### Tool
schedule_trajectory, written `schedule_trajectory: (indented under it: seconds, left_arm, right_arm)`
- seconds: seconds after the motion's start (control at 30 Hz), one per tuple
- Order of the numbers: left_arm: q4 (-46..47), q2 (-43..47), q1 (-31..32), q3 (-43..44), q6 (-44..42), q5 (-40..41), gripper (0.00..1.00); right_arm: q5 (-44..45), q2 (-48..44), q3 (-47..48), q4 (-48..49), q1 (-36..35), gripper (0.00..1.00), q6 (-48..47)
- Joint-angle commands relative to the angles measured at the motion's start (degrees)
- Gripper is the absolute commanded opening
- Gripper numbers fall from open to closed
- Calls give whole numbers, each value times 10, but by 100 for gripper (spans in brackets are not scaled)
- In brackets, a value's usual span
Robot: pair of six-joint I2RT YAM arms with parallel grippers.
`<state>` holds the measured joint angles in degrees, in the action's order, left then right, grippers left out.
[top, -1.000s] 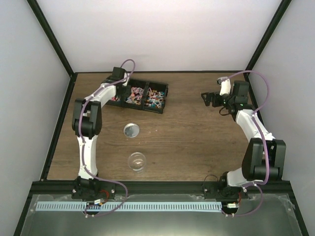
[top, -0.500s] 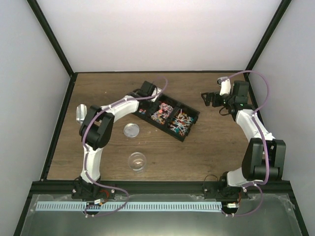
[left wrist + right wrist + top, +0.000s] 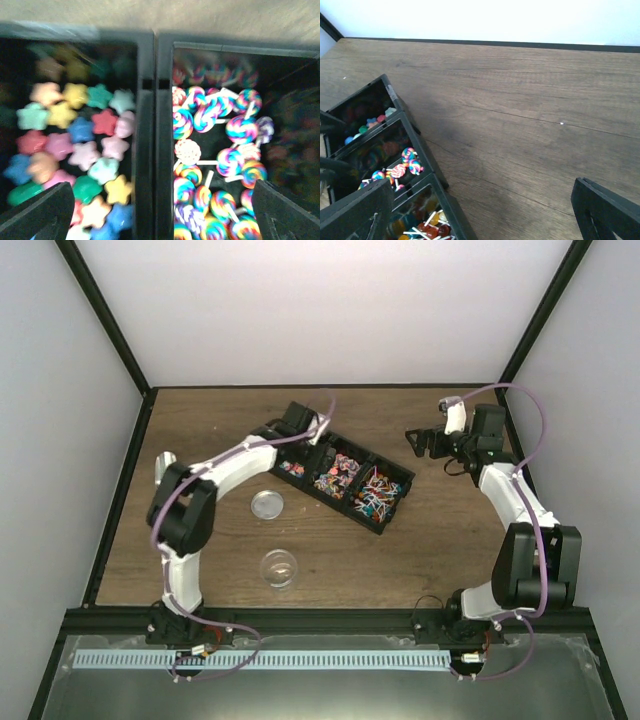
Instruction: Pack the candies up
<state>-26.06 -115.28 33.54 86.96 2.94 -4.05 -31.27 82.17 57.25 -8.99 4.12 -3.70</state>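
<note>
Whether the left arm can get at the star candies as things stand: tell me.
Probably yes. The left gripper hangs open just above the tray, and the star candies lie in the compartment below it with no lid over them. Only the tray's walls might get in the way.

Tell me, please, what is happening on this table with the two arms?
The robot is packing candies, but none is picked up yet. The left gripper hangs open over the black plastic three-compartment tray, above the wall between the pastel star-shaped candies and the swirled rainbow lollipops. The right gripper is open and empty, over bare wooden table right of the tray. A clear round jar and a round lid lie apart nearer the arms.
</note>
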Motion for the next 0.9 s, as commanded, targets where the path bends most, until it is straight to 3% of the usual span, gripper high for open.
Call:
schedule_trajectory:
  seconds: [0.0, 0.17, 0.3, 0.53, 0.67, 0.87]
  left_arm:
    - [5, 150, -52, -29, -24, -46, 100]
    - [-86, 275, -206, -112, -120, -118, 100]
    - [-164, 350, -346, -192, -213, -93, 100]
    - [-178, 351, -572, -281, -296, -74, 98]
    - [-124, 283, -627, -292, -299, -54, 91]
    - [-51, 217, -635, -297, -318, -73, 83]
  right_arm:
    - [-40, 0, 17, -3, -16, 100, -9]
    - [-64, 11, 30, 4, -27, 100, -9]
    - [-74, 22, 40, 4, -44, 100, -10]
    - [-72, 45, 62, -5, -81, 100, -16]
    - [-73, 55, 75, -9, -90, 100, -16]
    - [-79, 64, 91, -17, -96, 100, -19]
